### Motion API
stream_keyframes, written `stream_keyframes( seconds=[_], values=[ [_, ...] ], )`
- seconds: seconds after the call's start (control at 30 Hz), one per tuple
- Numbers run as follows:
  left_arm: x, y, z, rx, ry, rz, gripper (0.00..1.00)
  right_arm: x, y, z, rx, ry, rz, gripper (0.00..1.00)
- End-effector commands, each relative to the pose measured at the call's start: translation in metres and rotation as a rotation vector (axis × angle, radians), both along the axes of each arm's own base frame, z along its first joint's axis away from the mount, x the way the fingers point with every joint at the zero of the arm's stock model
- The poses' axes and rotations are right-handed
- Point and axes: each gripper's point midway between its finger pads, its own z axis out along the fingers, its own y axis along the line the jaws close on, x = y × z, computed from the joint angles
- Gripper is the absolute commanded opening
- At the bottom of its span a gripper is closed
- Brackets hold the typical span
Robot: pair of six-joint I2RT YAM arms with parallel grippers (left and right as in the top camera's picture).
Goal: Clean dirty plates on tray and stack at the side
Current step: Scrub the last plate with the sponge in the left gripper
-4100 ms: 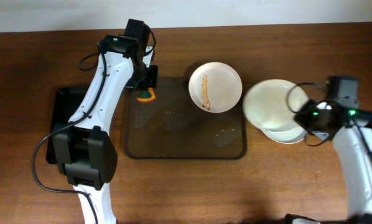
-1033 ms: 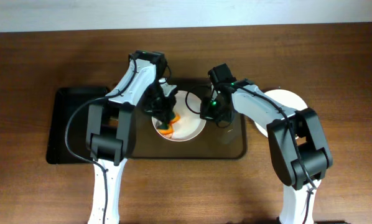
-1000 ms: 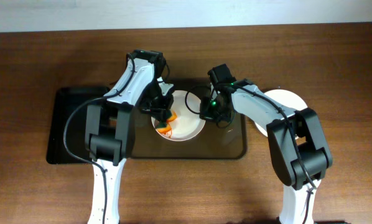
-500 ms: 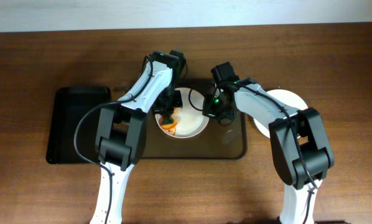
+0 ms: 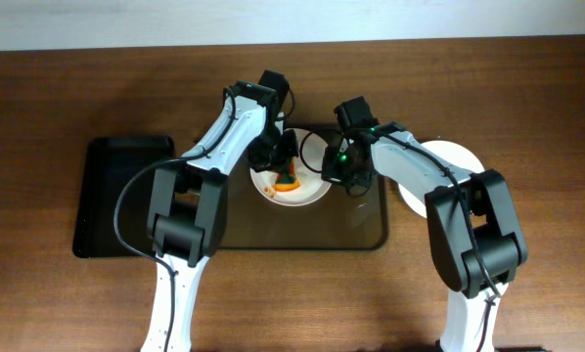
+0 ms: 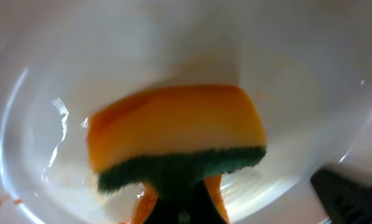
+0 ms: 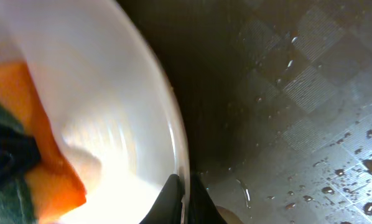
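Two tools: left tool clamps orange foam sponge, green scouring face; right tool pinches rim of round white glossy plate.
Tray: translucent grey-brown, checker-textured, water-beaded.

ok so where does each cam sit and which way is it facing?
Overhead: fixed above the table, looking straight down; both arms show in part, cut off at the bottom edge, left gripper on the sponge, right gripper at the plate on the tray.
Left wrist: looks down past its own dark fingers, clamped on the sponge, into the plate.
Right wrist: looks down at the plate's rim and the wet tray; its fingers pinch the rim at the bottom edge.
Shared: plate and sponge appear in all three.
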Motion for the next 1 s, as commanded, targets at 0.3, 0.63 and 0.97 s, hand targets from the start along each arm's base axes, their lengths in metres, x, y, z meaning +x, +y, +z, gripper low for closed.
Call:
stream_keyframes(
  seconds=[0.3,0.63,0.97],
  values=[
    [-0.011,0.095,-0.006,0.598,0.013,-0.006,0.00,-0.025,-0.012,-0.037,-0.085,0.093,0.013,0.04],
    [0.059,0.000,-0.005,0.108,-0.269,-0.196,0.00,-0.036,-0.011,-0.042,-0.071,0.128,0.018,0.04],
    [-0.009,-0.016,0.014,-0.249,0.035,-0.281,0.00,-0.035,-0.010,-0.042,-0.064,0.121,0.019,0.04]
  ],
)
